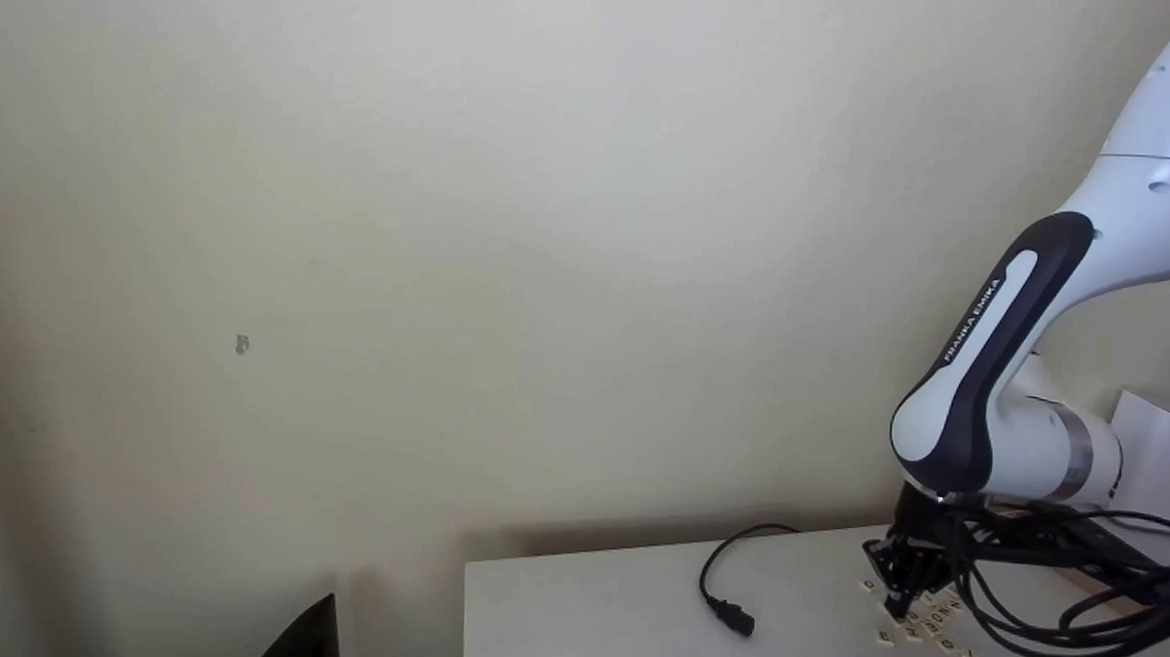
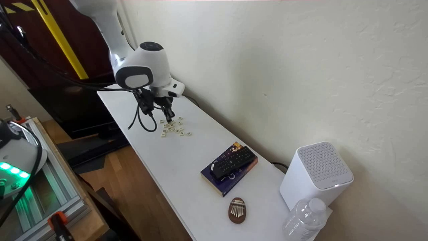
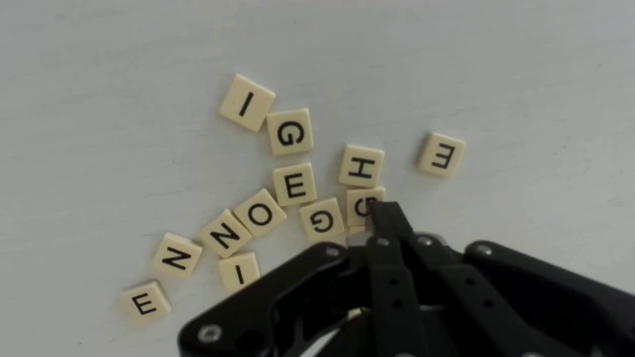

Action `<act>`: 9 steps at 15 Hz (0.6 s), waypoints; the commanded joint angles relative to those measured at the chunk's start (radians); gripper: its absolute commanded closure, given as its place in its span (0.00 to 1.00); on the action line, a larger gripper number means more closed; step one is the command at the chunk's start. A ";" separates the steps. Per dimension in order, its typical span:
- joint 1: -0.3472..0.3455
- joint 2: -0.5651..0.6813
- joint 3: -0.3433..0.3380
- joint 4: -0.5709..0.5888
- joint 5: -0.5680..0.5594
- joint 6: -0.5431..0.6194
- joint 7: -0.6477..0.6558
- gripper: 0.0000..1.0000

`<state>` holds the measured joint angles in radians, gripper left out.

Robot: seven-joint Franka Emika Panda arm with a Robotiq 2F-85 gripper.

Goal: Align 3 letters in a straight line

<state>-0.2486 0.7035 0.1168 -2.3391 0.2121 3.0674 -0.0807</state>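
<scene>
Several pale-tan letter tiles lie loosely on the white table; they show in both exterior views (image 1: 885,638) (image 2: 163,135). In the wrist view, an H tile (image 3: 361,166) and a G tile (image 3: 357,207) sit end to end in a column. A third tile (image 3: 356,230) below them is mostly hidden by my gripper. An E tile (image 3: 441,154) lies apart at the right; another G tile (image 3: 322,219) is left of the column. My gripper (image 3: 384,206) has its fingertips together with nothing visible between them. The tips overlap the column's G tile; contact cannot be told.
E, O and N tiles (image 3: 260,214) form a slanting row at the left. A black cable with a plug (image 1: 733,618) lies near the wall. A book (image 2: 214,174) with a remote (image 2: 233,162) and a thumb piano (image 2: 237,210) lie farther along the table. Cables hang from the arm.
</scene>
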 commanded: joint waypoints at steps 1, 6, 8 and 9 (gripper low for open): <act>-0.018 0.024 0.013 0.016 -0.016 0.006 0.032 1.00; -0.022 0.031 0.019 0.015 -0.015 0.004 0.039 1.00; -0.024 0.034 0.020 0.015 -0.015 0.003 0.040 1.00; -0.026 0.034 0.021 0.015 -0.015 0.002 0.039 1.00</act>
<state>-0.2528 0.7159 0.1218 -2.3384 0.2121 3.0674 -0.0637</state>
